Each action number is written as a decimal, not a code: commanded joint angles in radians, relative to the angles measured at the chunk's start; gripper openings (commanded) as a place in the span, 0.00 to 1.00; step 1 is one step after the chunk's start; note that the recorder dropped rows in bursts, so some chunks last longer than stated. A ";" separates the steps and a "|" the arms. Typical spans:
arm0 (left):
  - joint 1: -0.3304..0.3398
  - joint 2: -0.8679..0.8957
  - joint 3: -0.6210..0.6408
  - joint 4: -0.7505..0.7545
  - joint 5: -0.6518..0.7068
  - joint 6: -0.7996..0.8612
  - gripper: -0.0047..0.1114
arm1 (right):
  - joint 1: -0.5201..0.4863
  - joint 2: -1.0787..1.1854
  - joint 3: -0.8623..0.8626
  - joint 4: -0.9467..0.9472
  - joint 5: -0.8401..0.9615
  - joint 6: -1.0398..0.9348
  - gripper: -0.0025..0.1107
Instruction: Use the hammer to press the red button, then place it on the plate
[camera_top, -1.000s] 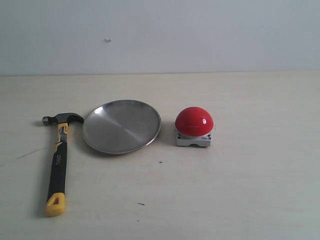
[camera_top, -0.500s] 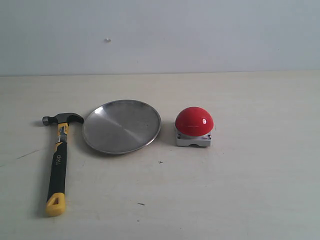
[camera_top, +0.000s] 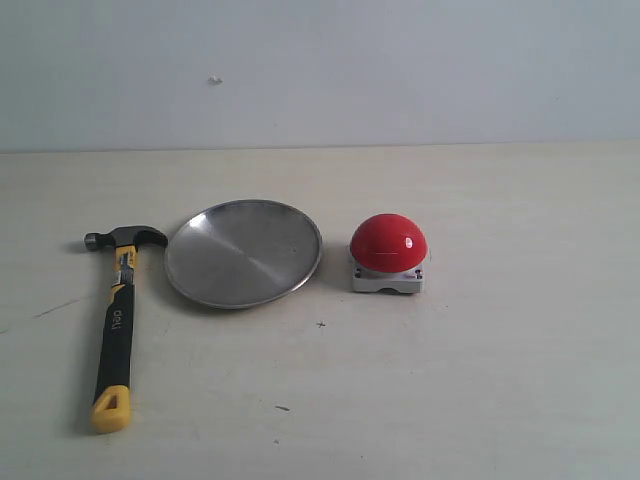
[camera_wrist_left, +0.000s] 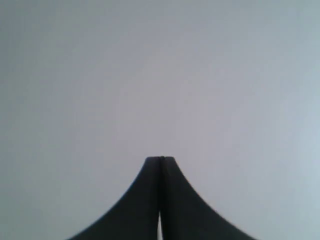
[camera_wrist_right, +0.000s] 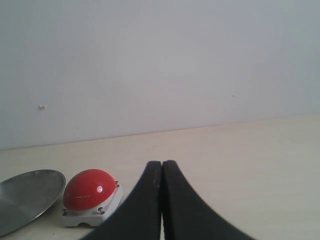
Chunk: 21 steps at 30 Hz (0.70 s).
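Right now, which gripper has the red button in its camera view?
The right gripper: its wrist view shows the red button and part of the plate. The left gripper sees only a blank grey surface.

1. A plain, pale grey-blue wall (camera_top: 400, 70) rises behind the table's far edge.
2. A small light speck (camera_top: 215, 80) sits on the wall, above the far edge and toward the left corner.
3. The table (camera_top: 500, 380) is pale cream and matte, lit softly and evenly.
4. A thin dark scratch (camera_top: 52, 308) runs near its left edge.
5. A tiny dark fleck (camera_top: 282, 408) lies toward the near edge.
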 joint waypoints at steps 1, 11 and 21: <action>-0.005 -0.006 0.000 -0.011 -0.018 -0.150 0.04 | -0.003 -0.008 0.005 -0.003 -0.007 -0.003 0.02; -0.005 -0.006 0.000 0.160 -0.026 -0.318 0.04 | -0.003 -0.008 0.005 -0.003 -0.007 -0.003 0.02; -0.005 0.005 0.000 -0.023 0.018 -0.116 0.04 | -0.003 -0.008 0.005 -0.003 -0.007 -0.003 0.02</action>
